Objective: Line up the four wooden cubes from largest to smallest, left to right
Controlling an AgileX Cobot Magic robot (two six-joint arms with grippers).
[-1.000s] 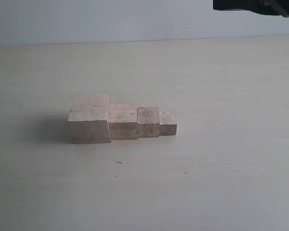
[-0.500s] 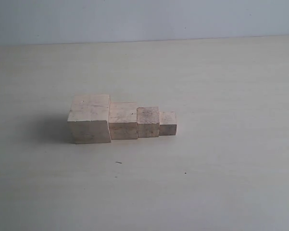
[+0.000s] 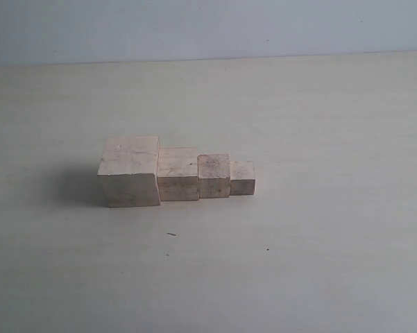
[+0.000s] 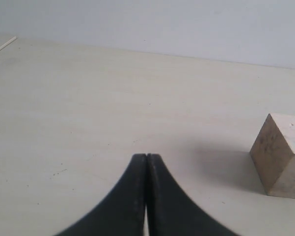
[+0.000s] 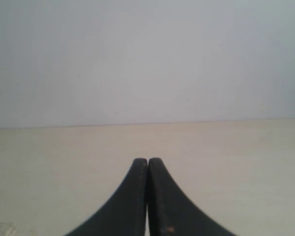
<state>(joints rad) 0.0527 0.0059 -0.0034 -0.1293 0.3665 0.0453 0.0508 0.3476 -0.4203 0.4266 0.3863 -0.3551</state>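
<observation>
A pale table (image 3: 319, 125) is running back to a plain light wall (image 3: 194, 28). The left gripper (image 4: 146, 156) is pointing across the bare tabletop with its black fingers pressed tightly together, holding nothing. The largest cube (image 4: 281, 155) is sitting near it, clear of the fingertips. The right gripper (image 5: 147, 160) is likewise pinched closed and empty, facing the wall. To the right of the largest cube in the exterior view, the second cube (image 3: 178, 174), the third cube (image 3: 214, 176) and the smallest cube (image 3: 241, 178) are standing in one touching row, stepping down in size.

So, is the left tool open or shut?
Shut. In the left wrist view the left tool shows both black fingers pressed together, holding nothing.
</observation>
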